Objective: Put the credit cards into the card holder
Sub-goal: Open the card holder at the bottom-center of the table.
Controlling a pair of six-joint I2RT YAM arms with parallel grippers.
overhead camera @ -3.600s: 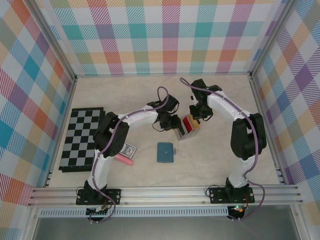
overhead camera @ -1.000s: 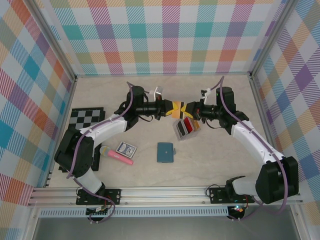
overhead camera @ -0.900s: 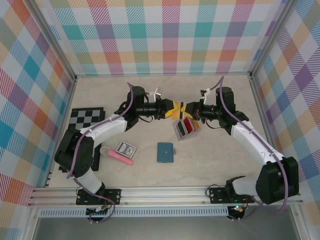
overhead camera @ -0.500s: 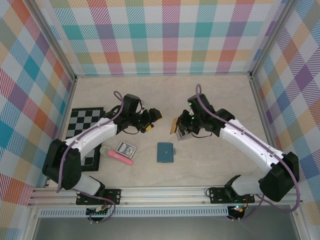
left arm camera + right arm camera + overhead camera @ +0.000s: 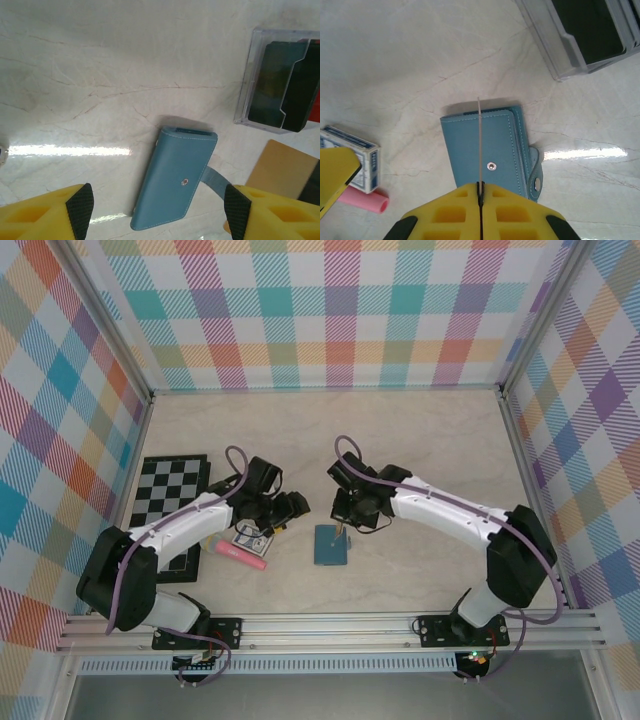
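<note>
Credit card (image 5: 479,142), tan-gold and seen edge-on, hangs from my right claw (image 5: 480,187), whose fingers are pressed together on it. It sits directly over the card holder (image 5: 487,150), which lies flat on the surface (image 5: 395,60), folded shut with its tab loose at one side. I cannot tell whether the card's far edge touches the holder. The card's edge runs along the holder's length, near the middle. My left claw (image 5: 159,212) is spread and empty, just left of the holder by the playing-card box (image 5: 352,157). The right arm is nearer, but I judge the flap needs opening first.
</note>
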